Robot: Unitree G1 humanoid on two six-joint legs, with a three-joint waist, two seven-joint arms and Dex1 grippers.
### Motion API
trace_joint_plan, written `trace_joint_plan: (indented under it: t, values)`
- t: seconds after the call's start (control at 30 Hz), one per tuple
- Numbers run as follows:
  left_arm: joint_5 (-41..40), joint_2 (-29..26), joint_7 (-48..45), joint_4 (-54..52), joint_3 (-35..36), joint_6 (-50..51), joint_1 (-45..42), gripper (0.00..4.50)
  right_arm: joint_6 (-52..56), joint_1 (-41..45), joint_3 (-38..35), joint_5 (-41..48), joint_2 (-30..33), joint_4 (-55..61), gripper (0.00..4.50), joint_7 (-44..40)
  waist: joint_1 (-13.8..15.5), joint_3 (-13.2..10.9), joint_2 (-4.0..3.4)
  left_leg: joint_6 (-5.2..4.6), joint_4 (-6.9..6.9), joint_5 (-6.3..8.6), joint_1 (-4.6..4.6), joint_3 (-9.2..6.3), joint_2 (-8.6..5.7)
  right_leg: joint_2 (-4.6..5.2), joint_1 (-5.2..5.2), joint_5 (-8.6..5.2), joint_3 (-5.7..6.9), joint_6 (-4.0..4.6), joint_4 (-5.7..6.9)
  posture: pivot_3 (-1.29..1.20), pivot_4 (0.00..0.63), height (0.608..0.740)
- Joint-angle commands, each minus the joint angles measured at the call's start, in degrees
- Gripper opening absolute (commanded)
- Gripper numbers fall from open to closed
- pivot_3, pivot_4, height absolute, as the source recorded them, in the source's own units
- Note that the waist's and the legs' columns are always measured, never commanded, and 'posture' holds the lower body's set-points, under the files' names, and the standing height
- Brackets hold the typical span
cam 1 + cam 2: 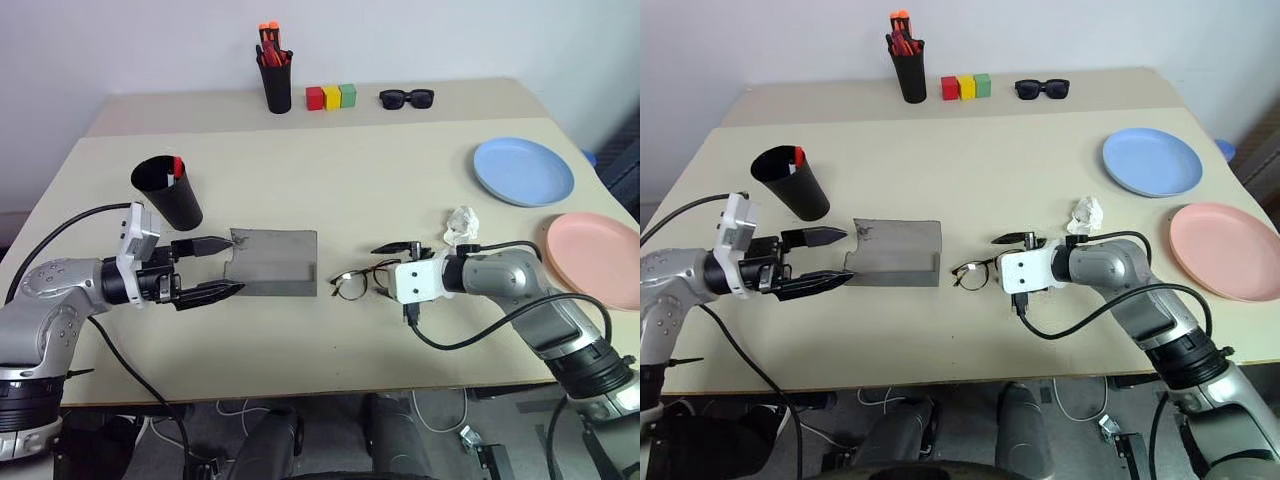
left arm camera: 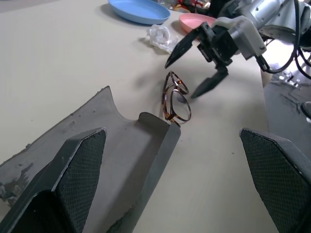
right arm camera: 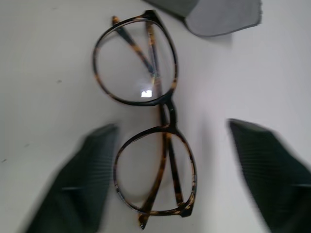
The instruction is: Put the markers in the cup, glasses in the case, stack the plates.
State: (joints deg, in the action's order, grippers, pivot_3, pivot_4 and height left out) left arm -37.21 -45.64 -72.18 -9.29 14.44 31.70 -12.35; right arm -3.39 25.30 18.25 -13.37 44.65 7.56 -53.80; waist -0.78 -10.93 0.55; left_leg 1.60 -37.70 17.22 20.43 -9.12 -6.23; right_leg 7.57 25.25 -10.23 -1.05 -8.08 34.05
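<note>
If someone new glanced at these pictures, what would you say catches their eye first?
Probably the eyeglasses lying folded on the table's near middle, with the right gripper open around their right end. Just to their left the grey case lies open, and the left gripper stands open at its left side. The blue plate and pink plate sit unstacked on the right.

Both eye views look forward and down from the head over the whole counter (image 1: 400,190), nearly the same scene, slightly offset sideways. The left wrist view looks low across the counter, along its own fingers (image 2: 80,160), towards the glasses (image 2: 175,99) and the right pincer (image 2: 192,73) beyond. The right wrist view looks steeply down, very near, onto the same glasses (image 3: 146,116).
</note>
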Motion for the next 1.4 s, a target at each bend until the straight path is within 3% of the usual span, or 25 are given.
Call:
trace_joint_plan:
  t: [0.03,0.3,0.37,0.5,0.53,1.0,1.07,1.17,1.3,1.4]
  values:
    - [-1.1,-0.5,0.4,-1.7,0.7,-0.7,-0.3,4.50,-1.5,1.4,0.0,-1.4,-0.7,0.4,2.75,0.5,0.0,0.0,0.00,0.00,0.00,0.00,0.00,0.00,0.00,0.00,0.00,0.00,0.00,0.00,0.00,0.00,0.150,0.740]
    - [-1.8,-0.4,1.6,-2.8,-0.1,-0.1,-0.7,4.50,-0.9,1.4,-0.2,-1.5,-1.4,1.1,2.75,-0.9,0.1,0.0,0.00,0.00,0.00,0.00,0.00,0.01,0.00,0.00,0.00,0.00,0.00,0.00,-0.01,0.00,0.150,0.740]
    - [-1.9,-0.4,1.8,-2.8,-0.3,0.0,-0.9,4.50,-0.5,1.5,-0.1,-1.3,-1.8,1.3,2.19,-1.2,0.1,0.0,0.00,0.00,0.00,0.00,0.00,0.01,0.00,0.00,0.00,0.00,0.00,0.00,-0.01,0.00,0.150,0.740]
    - [-1.6,-0.4,1.7,-2.4,-0.7,-0.5,-1.0,4.50,-0.6,2.2,0.1,-2.1,-2.2,1.1,0.32,-1.5,0.0,0.0,0.00,0.00,0.00,0.00,0.00,0.01,0.00,0.00,0.00,0.00,0.00,0.00,0.00,0.00,0.150,0.740]
    - [-1.6,-0.4,1.7,-2.3,-0.8,-0.6,-1.0,4.50,-0.5,2.2,0.1,-2.2,-2.0,1.0,0.09,-1.8,0.0,0.0,0.00,0.00,0.00,0.00,0.00,0.01,0.00,-0.01,0.00,0.00,0.00,0.00,0.00,0.00,0.150,0.740]
    - [-3.2,-1.1,3.9,-3.4,-0.5,1.4,-2.1,4.50,3.0,3.8,-2.4,1.0,-1.7,2.3,0.09,-3.4,0.1,0.0,0.00,0.00,0.00,0.00,0.00,0.00,0.00,0.00,0.00,0.01,-0.01,0.01,0.00,0.00,0.150,0.740]
    - [-3.3,-1.0,4.3,-3.4,-0.6,1.7,-2.5,4.50,7.9,3.4,-3.1,4.7,-2.5,4.0,0.09,-5.5,0.1,0.0,0.00,0.00,0.00,0.00,0.00,0.00,0.00,0.00,0.00,0.01,0.00,0.01,-0.01,0.00,0.150,0.740]
    - [-3.5,-1.0,4.6,-3.4,-0.7,2.0,-2.6,4.50,10.7,4.0,-3.1,5.1,-2.6,5.6,0.99,-6.1,0.1,0.0,0.00,0.00,0.00,0.00,0.01,-0.01,0.01,0.00,0.00,0.01,-0.01,0.01,-0.02,0.00,0.150,0.740]
    - [-4.0,-1.0,4.5,-3.6,-0.8,2.4,-2.8,4.50,9.8,3.8,-1.3,1.5,-2.1,6.5,2.88,-4.8,0.1,0.0,0.00,0.00,0.00,0.00,0.01,0.00,0.01,-0.01,0.00,0.01,0.00,0.01,-0.02,0.00,0.150,0.740]
    - [-4.0,-0.9,4.6,-3.6,-0.9,2.5,-3.0,4.50,8.2,4.1,-0.2,-1.0,-2.6,5.3,2.88,-3.5,0.1,0.0,0.00,0.00,0.00,0.00,0.01,0.01,0.01,0.00,0.00,0.01,0.00,0.01,-0.02,0.00,0.150,0.740]
